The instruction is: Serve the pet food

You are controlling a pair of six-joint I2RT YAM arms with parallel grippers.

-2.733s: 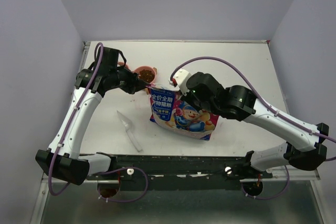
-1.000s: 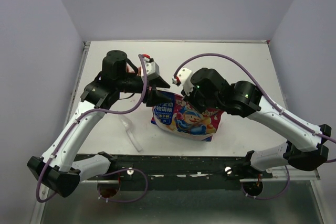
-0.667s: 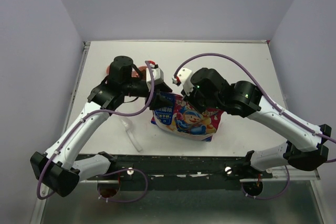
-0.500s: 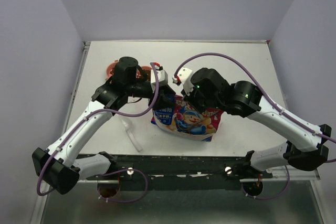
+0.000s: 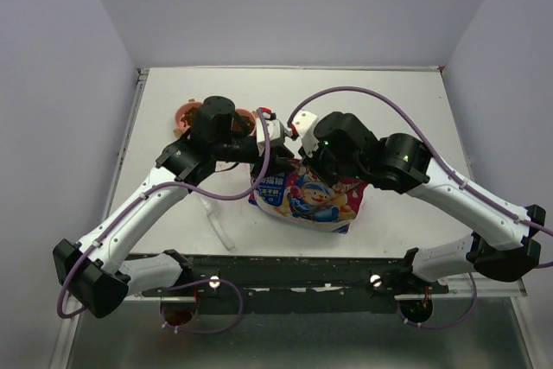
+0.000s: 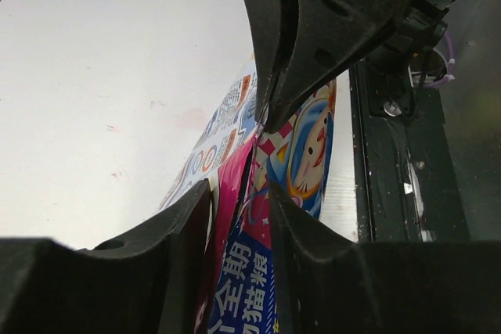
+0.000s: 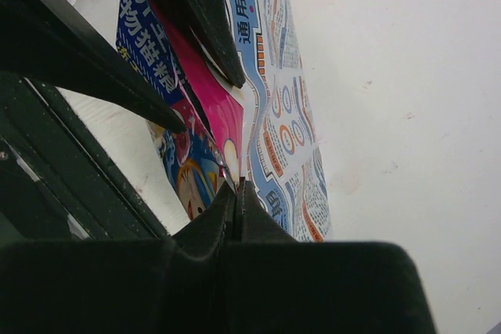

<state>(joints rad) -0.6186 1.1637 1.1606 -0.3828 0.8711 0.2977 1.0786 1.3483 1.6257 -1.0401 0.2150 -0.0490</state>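
On table [image 5: 389, 101], right pincer [image 7: 236, 187] pinching bag [image 5: 304, 196] top, left pincer [image 6: 239, 190] astride it

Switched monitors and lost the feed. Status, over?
Right gripper shut on bag top edge. Left gripper open, jaws astride same edge. Pet food brown in far-left bowl. Scoop lies apart.
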